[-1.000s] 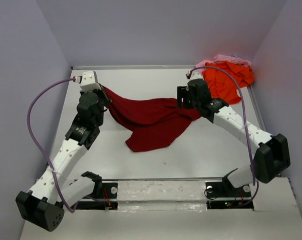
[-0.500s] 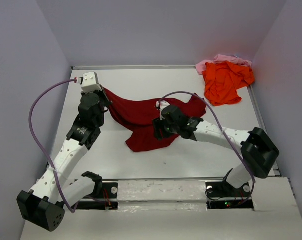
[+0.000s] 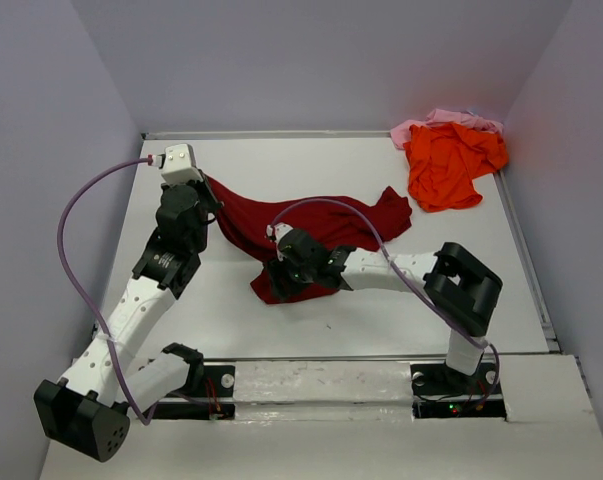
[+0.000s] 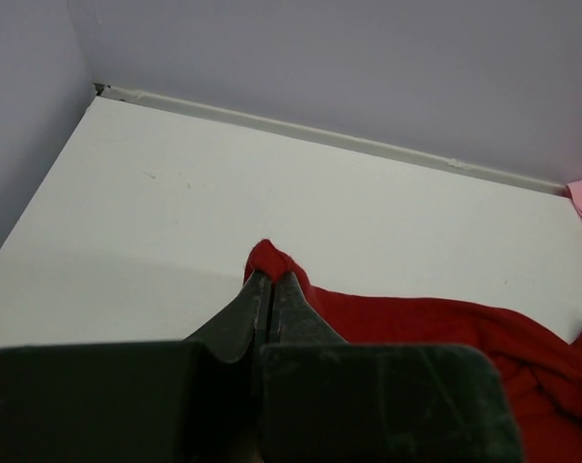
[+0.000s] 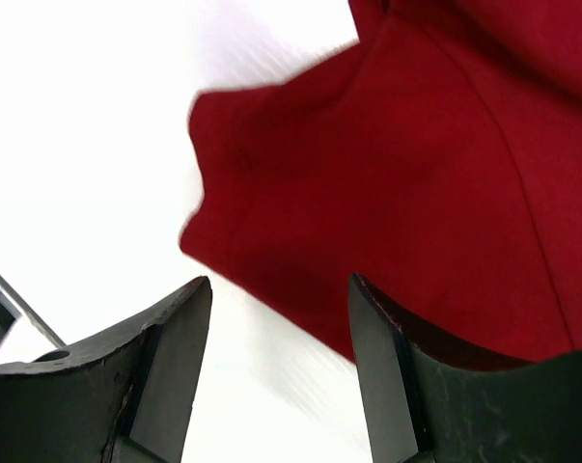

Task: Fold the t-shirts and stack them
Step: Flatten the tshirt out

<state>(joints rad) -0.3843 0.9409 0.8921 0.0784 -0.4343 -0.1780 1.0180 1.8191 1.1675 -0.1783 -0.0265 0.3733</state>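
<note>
Swinging in from the far right, the right claw (image 5: 276, 289) has left the right end of the maroon shirt (image 3: 316, 222), where it hung 1 second ago, and now hovers over that shirt's near-left flap. Its jaws stand well apart with nothing between them. The wrist view shows the flap's edge and bare table (image 3: 281, 160) below the gap.

The left claw (image 4: 269, 282) has not shifted. Its 2 fingers are pressed together on the shirt's far-left corner, a small tuft of cloth poking out past the tips.

Outward from the claws, the maroon shirt lies across the middle of the table. It runs from the pinched corner on the left to a slack, bunched end on the right, with the loose flap hanging toward the near side. That right end already lay loose on the table before. The orange shirt (image 3: 446, 165) and pink shirt (image 3: 443, 117) sit heaped in the far right corner, unchanged and well apart from both claws.

The step in hand looks like spreading this first shirt flat, with no fold made yet. Next, the right claw likely needs to drop onto the flap's edge, close on 1 layer, and draw it away from the left claw's corner to smooth the cloth.
</note>
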